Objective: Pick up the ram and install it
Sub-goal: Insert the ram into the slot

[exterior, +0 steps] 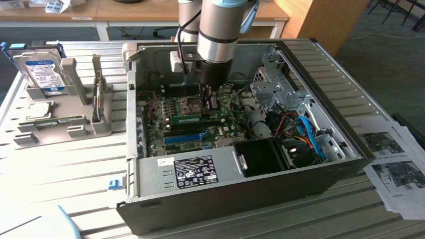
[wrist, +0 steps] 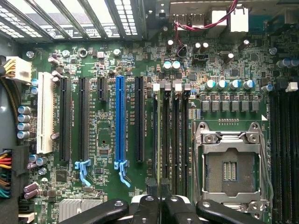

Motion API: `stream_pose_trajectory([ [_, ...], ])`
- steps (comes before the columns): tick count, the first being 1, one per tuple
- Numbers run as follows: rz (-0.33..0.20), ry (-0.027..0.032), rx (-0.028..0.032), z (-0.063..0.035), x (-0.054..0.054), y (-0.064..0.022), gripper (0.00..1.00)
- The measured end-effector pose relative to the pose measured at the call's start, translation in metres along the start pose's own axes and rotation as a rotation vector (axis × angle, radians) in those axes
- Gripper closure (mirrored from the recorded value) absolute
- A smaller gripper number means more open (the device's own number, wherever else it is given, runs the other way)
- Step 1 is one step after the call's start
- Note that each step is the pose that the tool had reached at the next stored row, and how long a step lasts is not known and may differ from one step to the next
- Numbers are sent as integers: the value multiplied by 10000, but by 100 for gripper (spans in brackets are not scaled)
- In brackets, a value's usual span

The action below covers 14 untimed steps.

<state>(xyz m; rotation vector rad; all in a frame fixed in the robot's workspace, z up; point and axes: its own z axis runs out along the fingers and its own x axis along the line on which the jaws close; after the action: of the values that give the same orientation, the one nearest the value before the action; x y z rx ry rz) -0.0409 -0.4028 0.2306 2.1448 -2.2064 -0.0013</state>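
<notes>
Inside the open computer case (exterior: 219, 174) on the counter (exterior: 66, 164), the ram (exterior: 188, 119) stands edgewise in a motherboard slot at 6 o'clock of the CPU socket (exterior: 192, 103), while at the ram's 2 o'clock the gripper (exterior: 212, 106) is closed, whether pinching the stick I cannot tell.

The green motherboard (wrist: 107, 60) bears one bright blue slot (wrist: 120, 121), a white slot (wrist: 45, 112) and black ones, the end effector (wrist: 160, 195) is black, and the slatted table (exterior: 66, 167) is pale grey.
</notes>
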Motion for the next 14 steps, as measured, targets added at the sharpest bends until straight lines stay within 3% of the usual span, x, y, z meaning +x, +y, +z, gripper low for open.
stream_pose_trajectory([
  [14, 1, 1, -1, 23, -6, -10, 89],
])
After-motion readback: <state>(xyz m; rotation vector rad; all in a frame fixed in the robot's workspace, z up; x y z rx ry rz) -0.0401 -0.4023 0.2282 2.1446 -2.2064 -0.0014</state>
